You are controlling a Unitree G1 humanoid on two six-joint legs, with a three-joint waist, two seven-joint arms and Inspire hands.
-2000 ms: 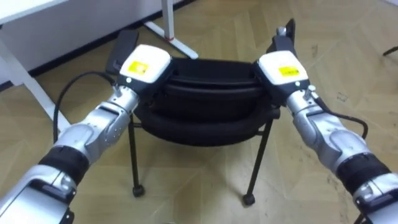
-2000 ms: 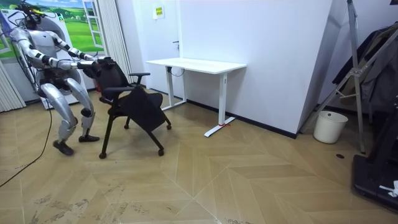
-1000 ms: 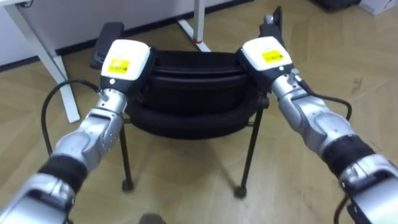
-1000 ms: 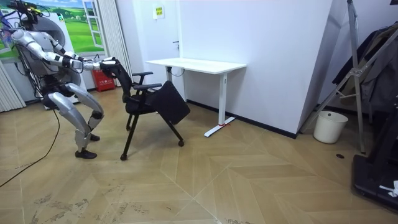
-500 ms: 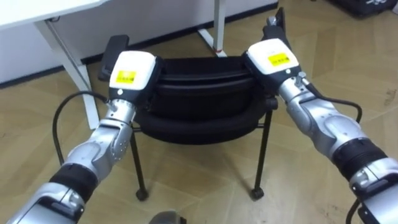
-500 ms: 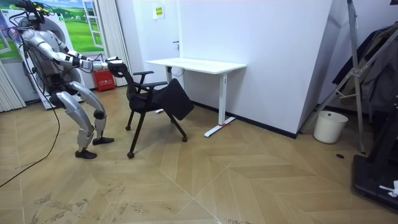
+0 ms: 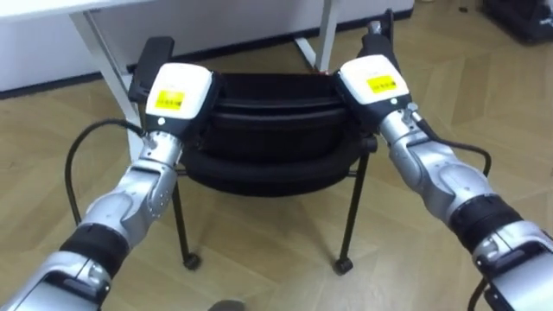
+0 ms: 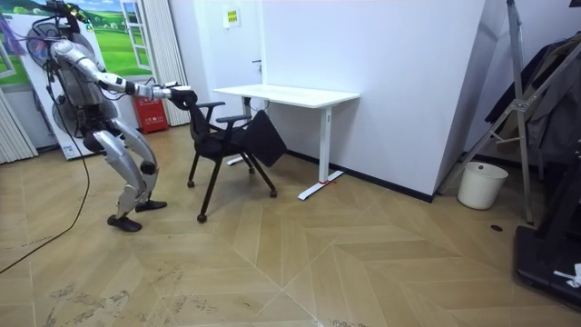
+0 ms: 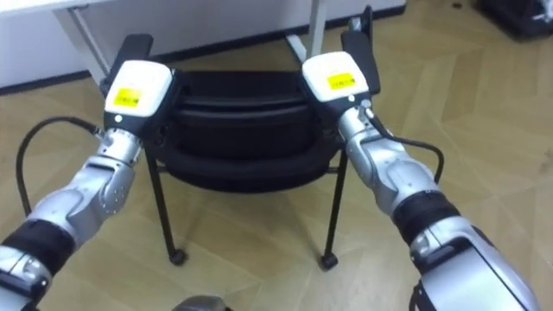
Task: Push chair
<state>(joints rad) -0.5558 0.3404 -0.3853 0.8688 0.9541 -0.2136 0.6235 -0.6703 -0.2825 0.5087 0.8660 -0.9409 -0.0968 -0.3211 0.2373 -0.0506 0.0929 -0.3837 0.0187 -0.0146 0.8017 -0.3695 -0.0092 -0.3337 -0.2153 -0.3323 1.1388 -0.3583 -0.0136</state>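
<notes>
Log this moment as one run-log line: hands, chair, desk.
black chair: just before white desk | left hand: on its back, left end | right hand: on its back, right end | robot: stands behind chair

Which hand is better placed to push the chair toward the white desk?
Neither is clearly better. The left hand sits at the left top corner of the chair back, the right hand at the right corner, at similar height. A straight push probably needs both.

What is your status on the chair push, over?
The left hand and right hand at the top corners of the chair. Chair nearly at the white desk; desk legs just ahead.
</notes>
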